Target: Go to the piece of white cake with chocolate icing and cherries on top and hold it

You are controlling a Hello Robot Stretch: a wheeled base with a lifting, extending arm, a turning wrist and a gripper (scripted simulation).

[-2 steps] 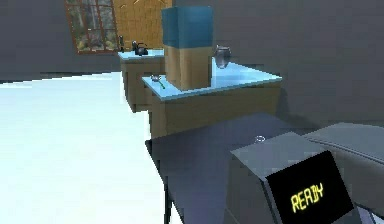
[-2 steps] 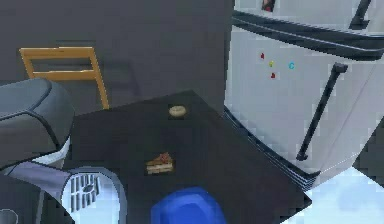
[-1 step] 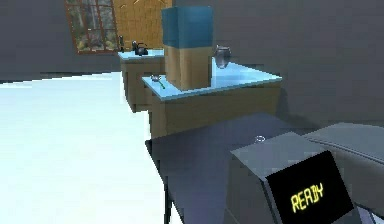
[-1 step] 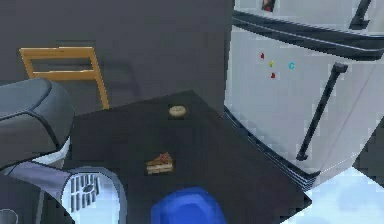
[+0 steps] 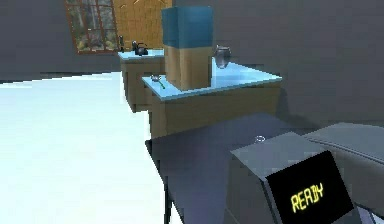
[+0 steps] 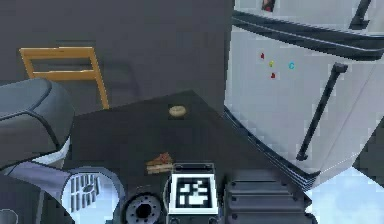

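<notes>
Tool: the tool (image 6: pixel 146 207) sits at the arm side view's bottom edge, left of a white marker square (image 6: pixel 194 192); its far end cannot be made out, so its grip state, and whether it holds anything, cannot be told
Task's thing: a small wedge (image 6: pixel 160 162), brown on top and paler at the side, lies on the dark counter (image 6: pixel 120 135) near the tool; its shape and colour fit the piece of cake, though the cherries are too small to tell
Done: the approach is judged complete, since the robot stands alongside the dark counter with the wedge near the tool
Left: the hold itself; the wedge appears to rest on the surface rather than hang clear, and whether the tool touches it cannot be told
Surface: flat and dark; a small round pale thing (image 6: pixel 178 112) lies farther out on it, well apart from the wedge
Room, arm side view: a pale fridge (image 6: pixel 290 90) with a dark handle stands beside the dark counter at the right; a wooden chair (image 6: pixel 65 70) stands beyond its far left corner, against a dark wall
Room, forward view: wood-sided, blue-topped counters (image 5: pixel 250 78) carry a tall blue-and-tan box (image 5: pixel 188 45) and a glass-like vessel (image 5: pixel 222 55); the floor (image 5: pixel 60 130) is pale; a grey box with a lit display (image 5: pixel 300 185) sits at the near right
</notes>
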